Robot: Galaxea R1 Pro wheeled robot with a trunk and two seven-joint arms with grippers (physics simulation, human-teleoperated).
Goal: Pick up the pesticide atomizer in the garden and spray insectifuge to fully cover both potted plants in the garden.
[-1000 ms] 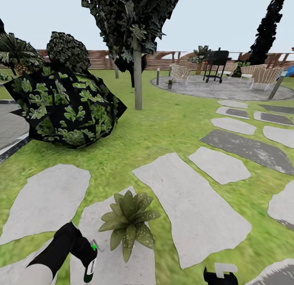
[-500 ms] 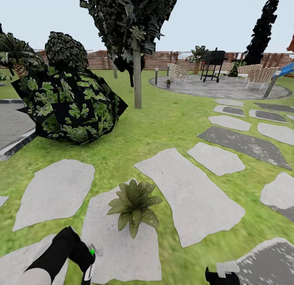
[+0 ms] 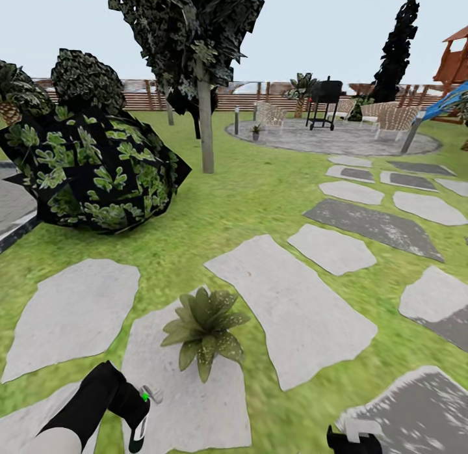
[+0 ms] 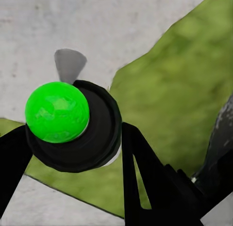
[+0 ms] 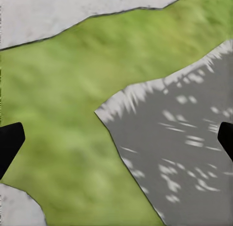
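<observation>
While the left pincer (image 3: 144, 408) pinches the atomizer (image 4: 73, 126), whose top shows green, a potted plant (image 3: 203, 330) stands just beside it on a grey stone (image 3: 188, 402) in the lawn (image 3: 247, 194). A second small plant (image 3: 255, 131) sits far off on the paved patch (image 3: 338, 140). Right pincer (image 5: 116, 138) is spread, holding nothing

Ahead of you stand a large broad-leaved shrub (image 3: 97, 171), a tree (image 3: 206, 125), and a far black grill (image 3: 323, 101).
</observation>
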